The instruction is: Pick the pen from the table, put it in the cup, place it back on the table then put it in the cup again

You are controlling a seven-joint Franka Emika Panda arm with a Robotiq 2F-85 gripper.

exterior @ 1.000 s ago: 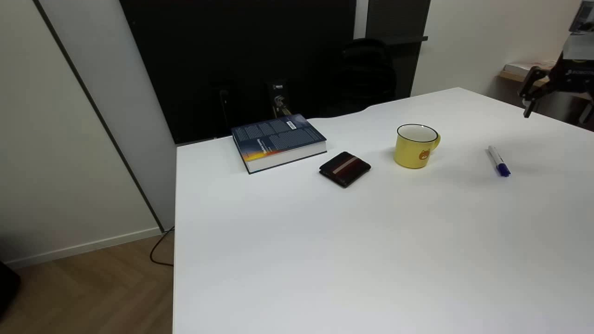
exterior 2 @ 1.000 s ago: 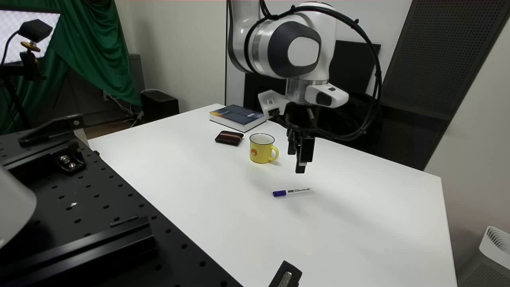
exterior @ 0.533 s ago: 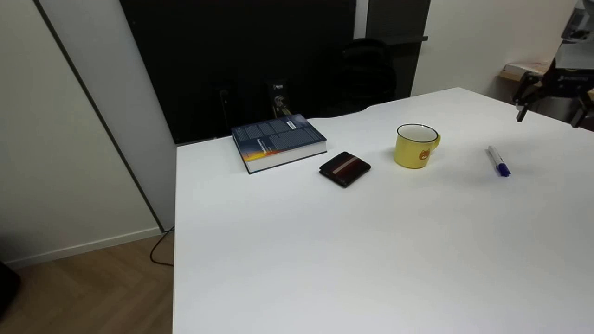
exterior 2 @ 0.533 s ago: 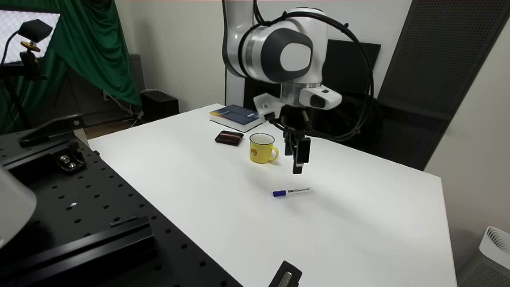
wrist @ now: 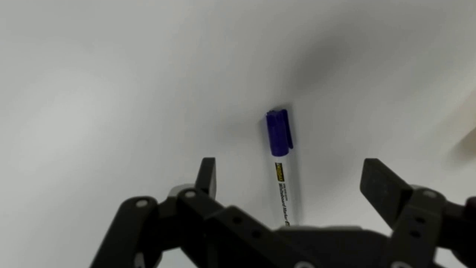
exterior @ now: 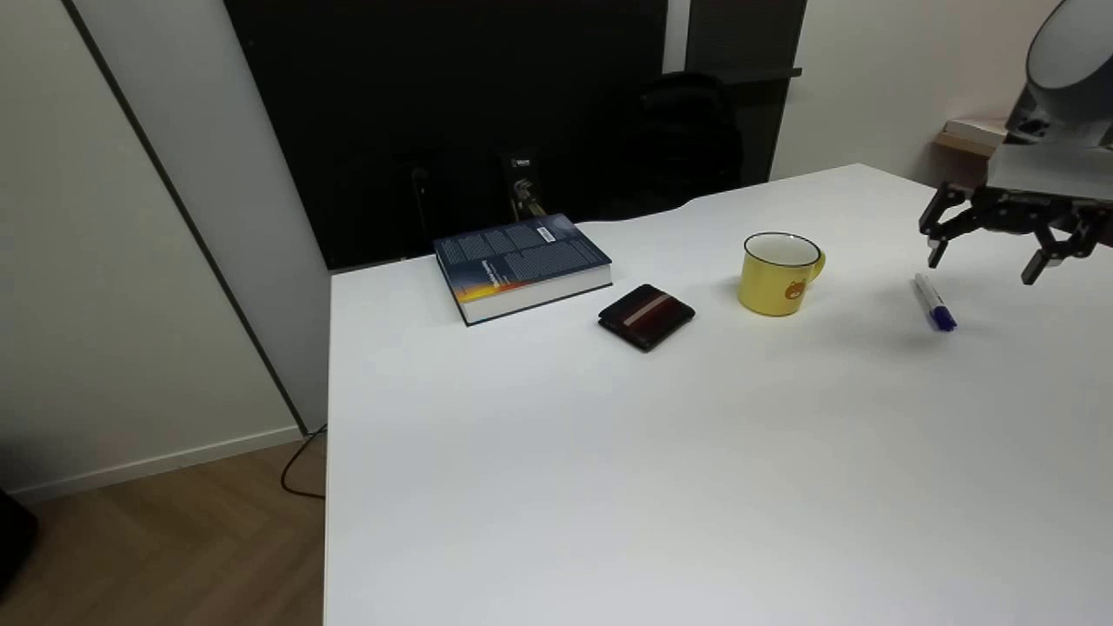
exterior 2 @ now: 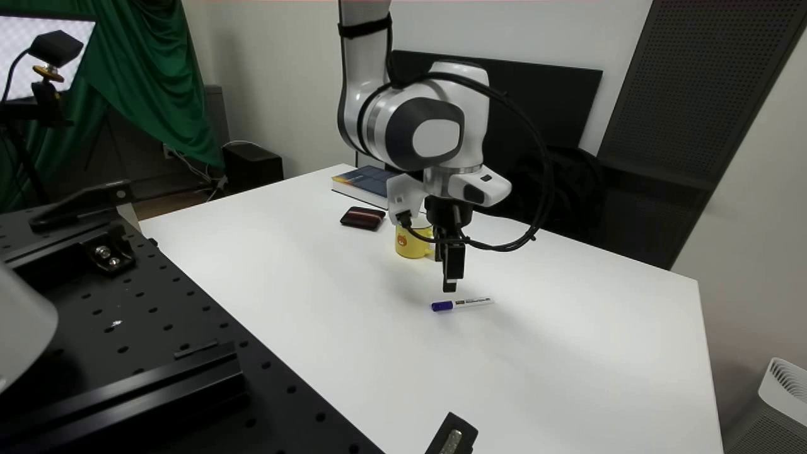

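Yellow cup pt. hidden (ext. view); claw spread wide, blocking pen tail (wrist cam)

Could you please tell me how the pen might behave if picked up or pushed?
The pen looks slim and straight, so it is probably stiff and light. Its rounded barrel may roll if pushed, though the clip on its blue cap could stop it.

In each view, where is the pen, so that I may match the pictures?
In an exterior view: pen on the right, about halfway down.
In an exterior view: pen right of centre, lower half.
Wrist view: pen a little right of centre.
Shared landmark: the end effector.
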